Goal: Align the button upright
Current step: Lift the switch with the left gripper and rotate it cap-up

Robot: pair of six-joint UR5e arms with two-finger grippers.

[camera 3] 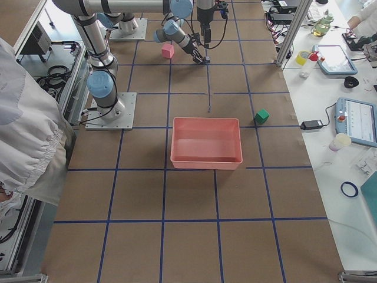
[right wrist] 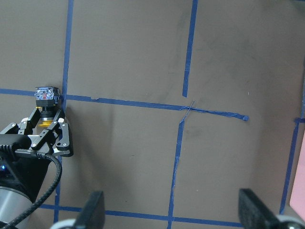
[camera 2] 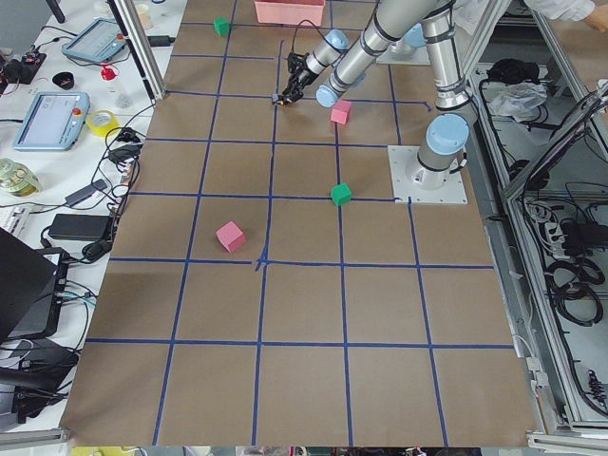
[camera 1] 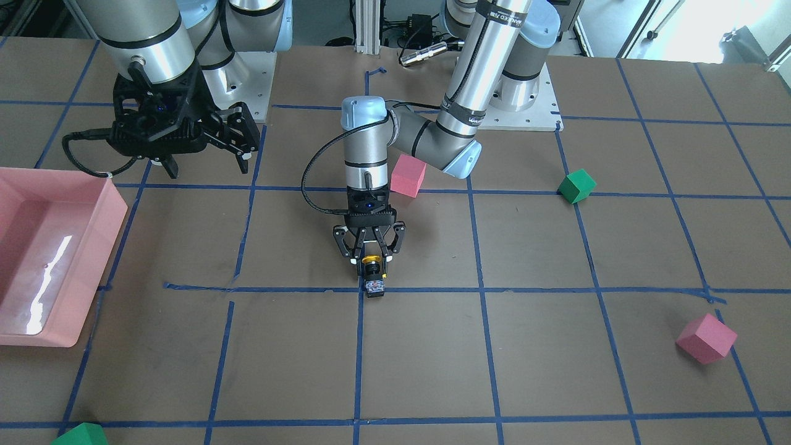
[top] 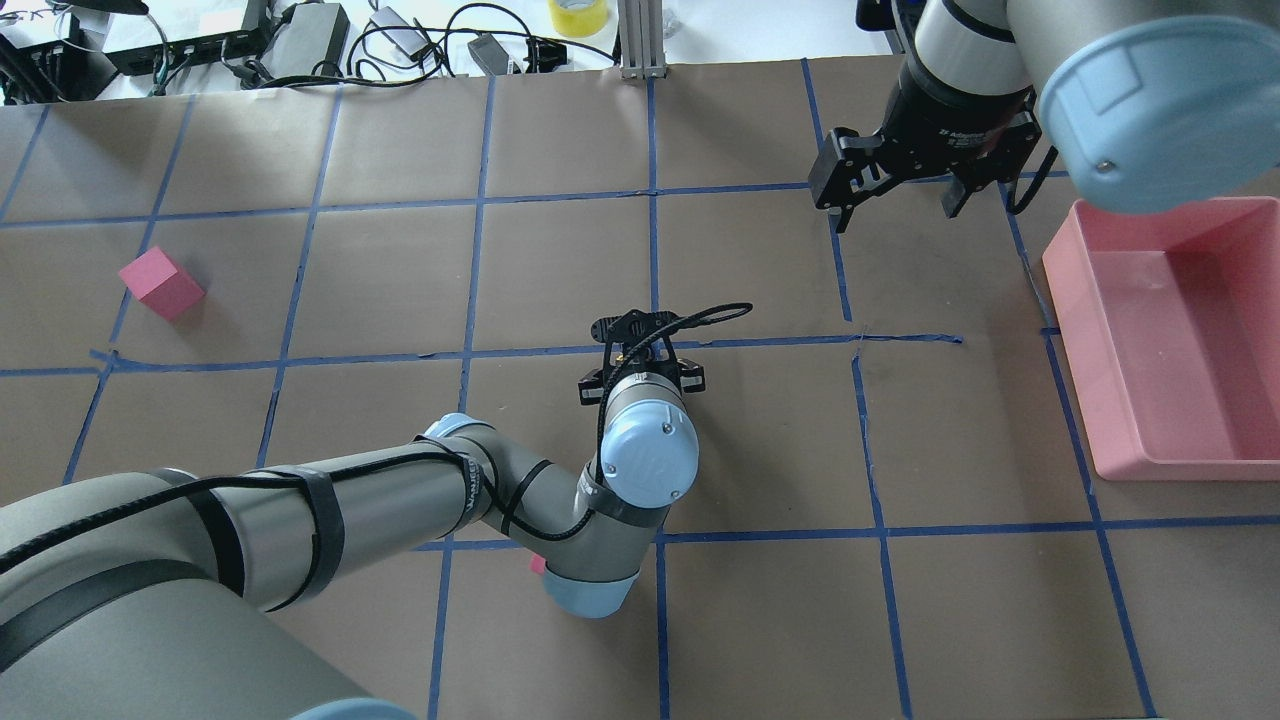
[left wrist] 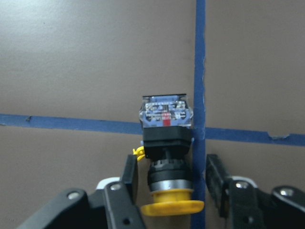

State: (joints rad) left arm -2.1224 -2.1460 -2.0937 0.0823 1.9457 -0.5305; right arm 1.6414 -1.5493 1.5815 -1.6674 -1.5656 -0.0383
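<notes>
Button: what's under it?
Button lies on its side on the brown table, across a blue tape line, flanked by the left gripper. The spot directly beneath is covered.

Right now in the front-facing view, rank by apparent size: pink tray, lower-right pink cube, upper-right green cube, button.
1. pink tray
2. pink cube, though it sits nearer the camera than the green one, so their order is unsure
3. green cube
4. button, smallest

Left gripper [camera 1: 370, 260] low, jaws parted, right gripper [camera 1: 207, 165] raised, spread wide
</notes>
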